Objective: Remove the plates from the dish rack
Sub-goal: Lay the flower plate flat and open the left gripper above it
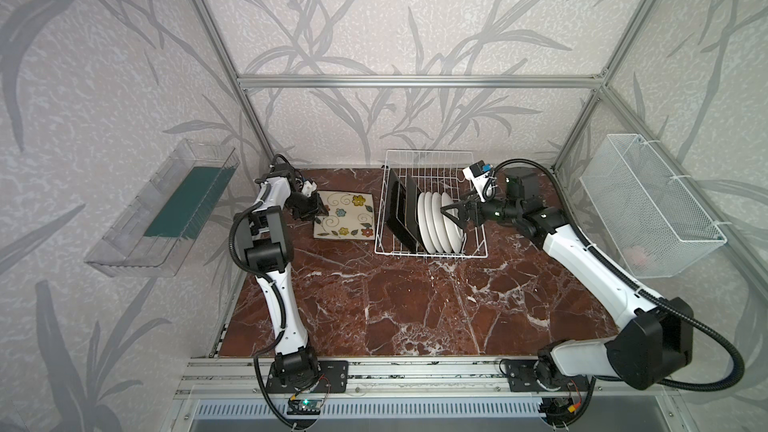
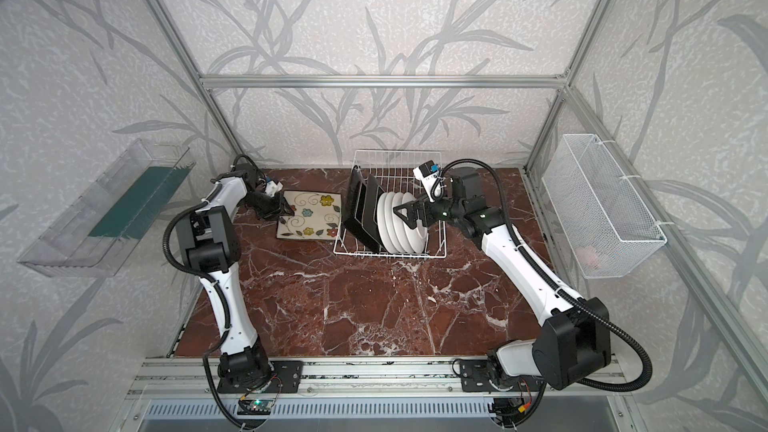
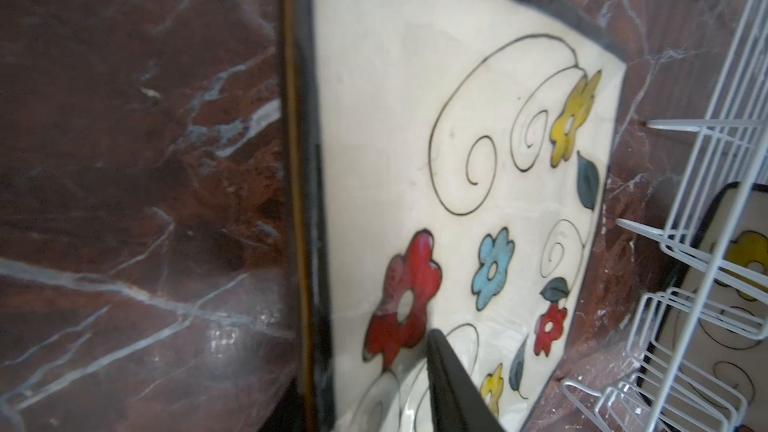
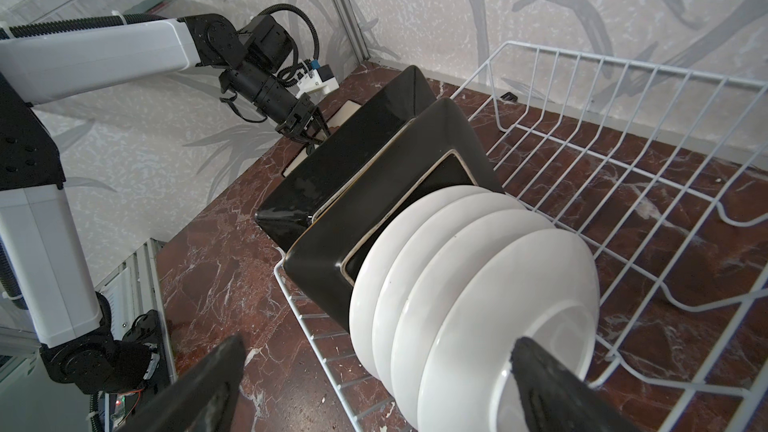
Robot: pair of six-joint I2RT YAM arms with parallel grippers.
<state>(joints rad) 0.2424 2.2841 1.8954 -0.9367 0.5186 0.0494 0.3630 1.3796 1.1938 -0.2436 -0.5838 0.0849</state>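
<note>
Four round plates [image 4: 457, 284] upright in dish rack [image 4: 602, 126]; right gripper [image 4: 380, 344] spread wide, straddling nearest one.

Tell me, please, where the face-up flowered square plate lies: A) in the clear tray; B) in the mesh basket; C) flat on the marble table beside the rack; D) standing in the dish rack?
C: the square plate lies flat on the table beside the dish rack.

We see pale walls [image 1: 374, 14] with grey leaves on them and shiny metal bars [image 1: 415, 81]. The table top [image 1: 415, 305] is red-brown with white lines. A clear tray [image 1: 124, 238] and a white net basket [image 1: 648, 209] hang on the walls. There is maybe something pink in the basket.
</note>
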